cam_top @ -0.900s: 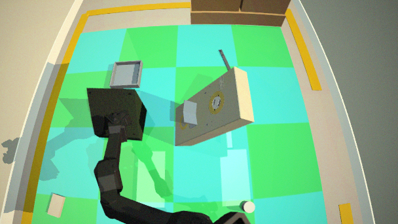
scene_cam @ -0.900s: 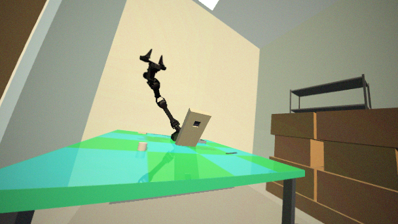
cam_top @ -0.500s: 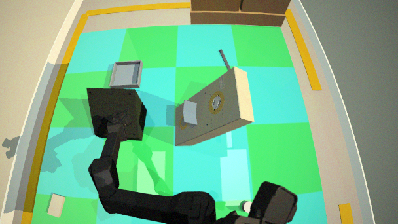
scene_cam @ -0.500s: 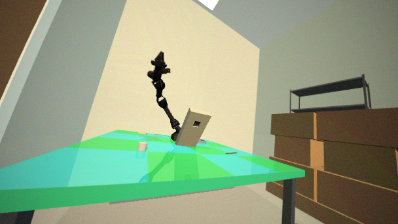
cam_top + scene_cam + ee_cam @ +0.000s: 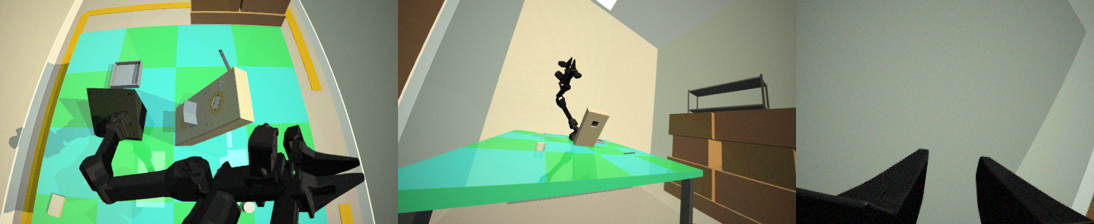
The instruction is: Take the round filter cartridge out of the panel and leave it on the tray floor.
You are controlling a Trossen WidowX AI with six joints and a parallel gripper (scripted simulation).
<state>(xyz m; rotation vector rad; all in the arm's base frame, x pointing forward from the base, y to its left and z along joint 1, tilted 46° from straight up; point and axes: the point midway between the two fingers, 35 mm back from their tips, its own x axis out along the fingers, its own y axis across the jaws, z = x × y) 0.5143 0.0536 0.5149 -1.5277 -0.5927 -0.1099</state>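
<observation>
The round grey cartridge (image 5: 216, 103) sits in the sloping face of the beige service panel (image 5: 230, 98) (image 5: 588, 135), inside a yellow ring. Small dark marks show on its face; the slots are hard to make out. The shallow grey tray (image 5: 139, 73) lies left of the panel in the top view, and its floor looks bare. My gripper (image 5: 361, 169) (image 5: 573, 59) (image 5: 952, 162) is raised high above the table, away from panel and tray. Its fingers stand partly apart with nothing between them.
A pale flap (image 5: 190, 112) stands out from the panel's left part, partly over another yellow ring. A dark bar (image 5: 224, 59) (image 5: 629, 153) lies behind the panel. A white cylinder (image 5: 249, 207) (image 5: 540, 146) and a pale block (image 5: 56, 205) are on the table.
</observation>
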